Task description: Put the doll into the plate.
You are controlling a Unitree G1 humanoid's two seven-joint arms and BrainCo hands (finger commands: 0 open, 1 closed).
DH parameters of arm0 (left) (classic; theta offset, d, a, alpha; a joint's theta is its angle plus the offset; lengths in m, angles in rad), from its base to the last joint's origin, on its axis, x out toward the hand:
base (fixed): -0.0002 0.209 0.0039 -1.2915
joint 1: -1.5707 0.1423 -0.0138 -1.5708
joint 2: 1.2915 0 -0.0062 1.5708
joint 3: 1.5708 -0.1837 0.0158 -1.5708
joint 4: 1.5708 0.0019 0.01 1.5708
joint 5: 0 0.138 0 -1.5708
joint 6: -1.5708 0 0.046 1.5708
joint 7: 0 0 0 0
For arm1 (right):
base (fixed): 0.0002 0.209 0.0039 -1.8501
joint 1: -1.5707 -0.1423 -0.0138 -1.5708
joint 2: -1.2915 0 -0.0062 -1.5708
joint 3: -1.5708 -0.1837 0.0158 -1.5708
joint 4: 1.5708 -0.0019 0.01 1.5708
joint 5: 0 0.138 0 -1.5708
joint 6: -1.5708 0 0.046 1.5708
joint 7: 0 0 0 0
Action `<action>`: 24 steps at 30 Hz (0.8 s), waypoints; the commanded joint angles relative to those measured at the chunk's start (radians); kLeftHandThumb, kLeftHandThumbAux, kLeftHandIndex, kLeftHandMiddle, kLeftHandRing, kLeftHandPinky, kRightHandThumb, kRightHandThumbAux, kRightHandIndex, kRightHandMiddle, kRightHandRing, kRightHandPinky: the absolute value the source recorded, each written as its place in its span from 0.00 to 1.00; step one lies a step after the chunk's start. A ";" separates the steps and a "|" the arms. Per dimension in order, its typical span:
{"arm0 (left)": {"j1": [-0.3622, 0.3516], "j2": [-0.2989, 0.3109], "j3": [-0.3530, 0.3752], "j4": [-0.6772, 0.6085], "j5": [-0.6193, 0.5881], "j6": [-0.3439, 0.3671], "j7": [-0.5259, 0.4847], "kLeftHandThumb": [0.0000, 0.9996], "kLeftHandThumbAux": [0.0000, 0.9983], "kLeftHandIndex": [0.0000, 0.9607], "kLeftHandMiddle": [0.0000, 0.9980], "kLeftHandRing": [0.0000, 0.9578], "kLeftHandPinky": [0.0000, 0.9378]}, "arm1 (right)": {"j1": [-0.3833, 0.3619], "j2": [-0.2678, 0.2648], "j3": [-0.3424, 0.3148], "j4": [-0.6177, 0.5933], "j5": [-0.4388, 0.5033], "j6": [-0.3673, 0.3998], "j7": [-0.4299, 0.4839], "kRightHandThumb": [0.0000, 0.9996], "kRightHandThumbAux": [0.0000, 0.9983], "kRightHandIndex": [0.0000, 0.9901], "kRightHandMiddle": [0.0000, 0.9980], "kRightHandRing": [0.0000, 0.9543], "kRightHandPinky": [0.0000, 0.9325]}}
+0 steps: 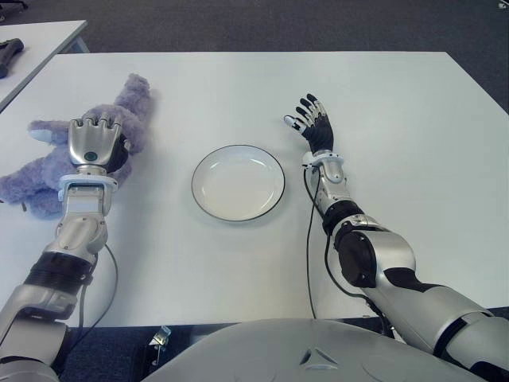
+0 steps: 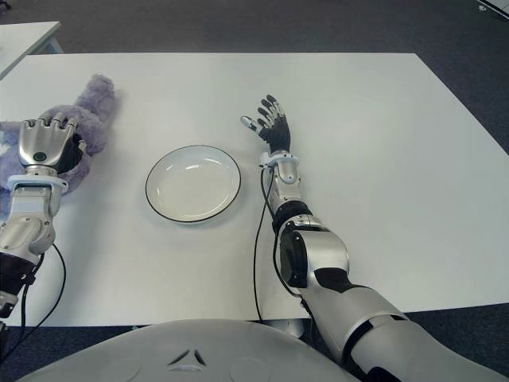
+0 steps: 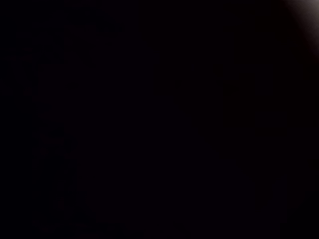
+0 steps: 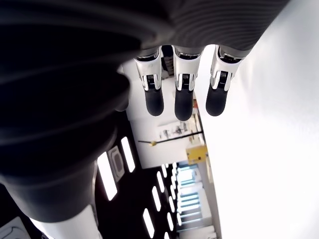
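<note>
The left hand (image 1: 94, 142) is positioned palm-down directly on top of the doll (image 1: 48, 171), a purple plush toy lying near the left edge of the white table (image 1: 398, 103). The left forearm extends from the near-left corner of the table toward the far edge, with the wrist roughly in line with the forearm. The knuckles face upward and the fingers (image 1: 102, 124) curl down over the doll's body; the fingertips press into the plush, but whether the grasp is fully closed cannot be determined, since the left wrist view is almost entirely dark. The doll rests on the table surface, with one part reaching toward the far edge and another toward the left edge. The plate (image 1: 238, 182), white with a dark rim, sits on the table near its centre, well apart from the doll and to the right of it, and holds nothing. The right hand (image 1: 312, 126) shows just beside the plate on its right side, with the right forearm running from the near edge toward the far edge. Its fingers (image 4: 183, 102) are extended and spread, pointing toward the far edge, and grasp nothing.
</note>
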 commanded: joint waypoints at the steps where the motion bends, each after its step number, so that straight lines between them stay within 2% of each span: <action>1: 0.032 -0.035 -0.056 0.206 -0.030 -0.030 0.004 0.80 0.61 0.39 0.55 0.64 0.75 | 0.219 0.069 -0.038 0.129 0.024 0.094 -0.008 0.06 0.87 0.10 0.12 0.12 0.14; 3: 0.012 -0.035 -0.061 0.251 -0.036 -0.040 0.017 0.83 0.66 0.40 0.56 0.67 0.78 | 0.219 0.068 -0.038 0.129 0.023 0.097 -0.008 0.06 0.87 0.10 0.12 0.12 0.14; 9: -0.008 -0.040 -0.059 0.302 -0.061 -0.055 0.023 0.85 0.66 0.41 0.58 0.73 0.82 | 0.219 0.068 -0.038 0.129 0.020 0.092 -0.014 0.06 0.87 0.10 0.12 0.12 0.14; 13: -0.005 -0.063 -0.027 0.330 -0.122 -0.074 0.047 0.85 0.66 0.42 0.56 0.79 0.87 | 0.218 0.068 -0.040 0.129 0.022 0.093 -0.010 0.06 0.86 0.10 0.12 0.12 0.15; 19: -0.006 -0.085 0.001 0.350 -0.193 -0.098 0.101 0.85 0.66 0.42 0.54 0.79 0.79 | 0.219 0.063 -0.027 0.129 0.007 0.096 -0.019 0.06 0.87 0.09 0.12 0.12 0.14; 24: 0.009 -0.095 0.015 0.325 -0.229 -0.104 0.121 0.85 0.67 0.42 0.53 0.78 0.78 | 0.219 0.063 -0.029 0.129 0.009 0.092 -0.022 0.06 0.87 0.09 0.12 0.12 0.15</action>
